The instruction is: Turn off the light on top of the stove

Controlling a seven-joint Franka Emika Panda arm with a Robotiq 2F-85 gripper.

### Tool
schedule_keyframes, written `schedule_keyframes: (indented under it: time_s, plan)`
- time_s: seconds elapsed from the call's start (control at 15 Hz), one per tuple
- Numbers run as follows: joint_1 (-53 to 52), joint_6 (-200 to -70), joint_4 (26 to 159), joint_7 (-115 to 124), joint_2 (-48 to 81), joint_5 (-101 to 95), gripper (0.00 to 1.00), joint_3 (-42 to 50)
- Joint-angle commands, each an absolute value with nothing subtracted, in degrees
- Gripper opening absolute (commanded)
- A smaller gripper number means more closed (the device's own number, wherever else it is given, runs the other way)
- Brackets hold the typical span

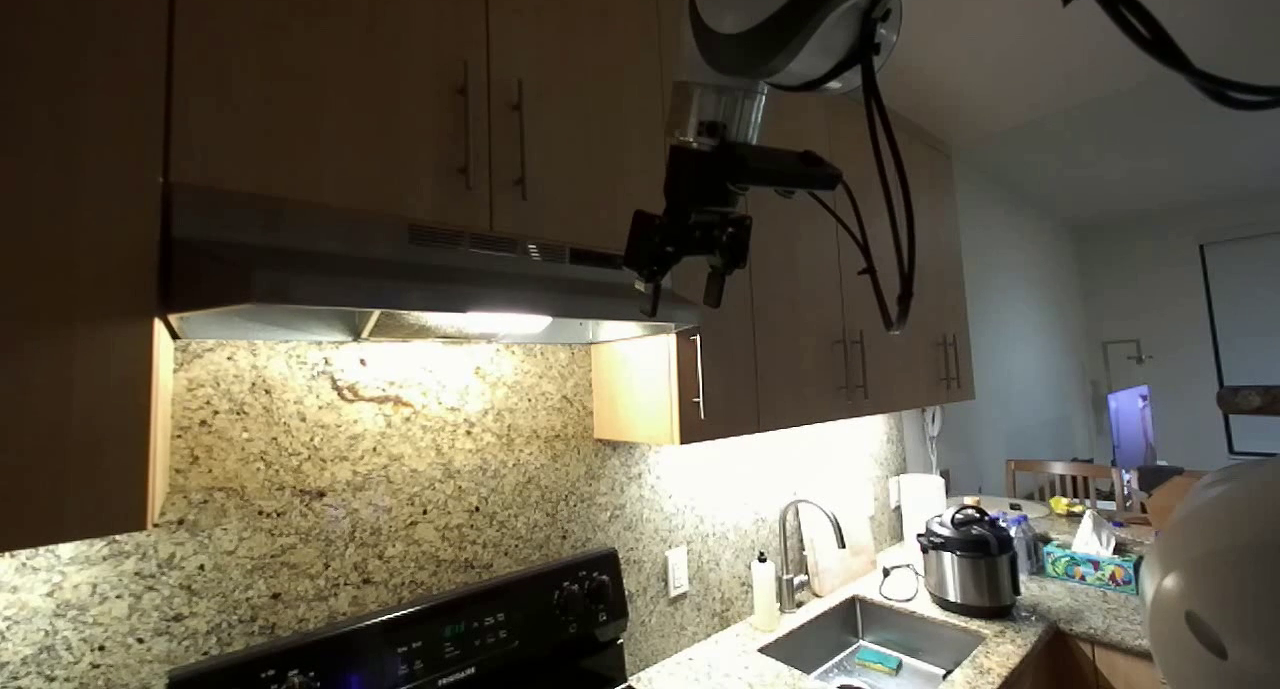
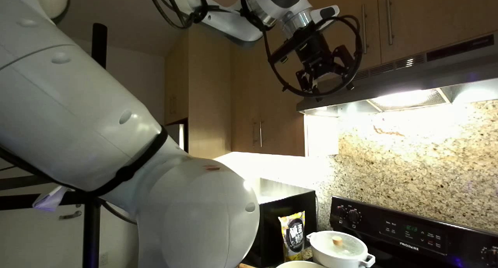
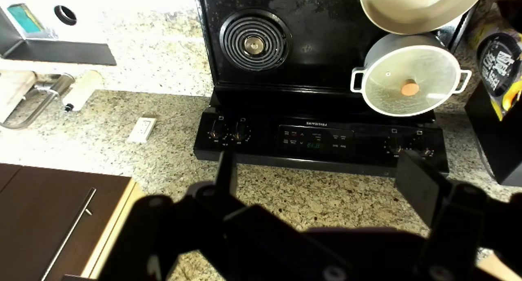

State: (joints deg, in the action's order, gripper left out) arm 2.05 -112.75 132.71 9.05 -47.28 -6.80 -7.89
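In an exterior view we note the light (image 1: 512,323) glowing under the range hood (image 1: 430,281), above the stove (image 1: 530,621); the gripper (image 1: 684,299) hangs near the hood's end. In an exterior view we log a lidded white pot (image 2: 337,250), the same light burning bright. In the wrist view we find the fingers (image 3: 420,185) spread wide apart, control panel (image 3: 316,139) beyond them.

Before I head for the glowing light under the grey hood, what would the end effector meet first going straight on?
Likely the long black FRIGIDAIRE control panel, below the open end effector; depth is unclear, so the speckled granite backsplash behind it might come first.
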Motion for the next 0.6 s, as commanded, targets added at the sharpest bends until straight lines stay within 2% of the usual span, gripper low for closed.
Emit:
schedule_keyframes:
  time_s: [0.0, 0.53]
  plan:
    - [1.61, -112.56, 132.5, 9.32, -47.13, -7.11, 1.0, -7.65]
    - [3.14, -121.49, 130.76, 9.91, -43.37, -8.71, 1.0, -8.17]
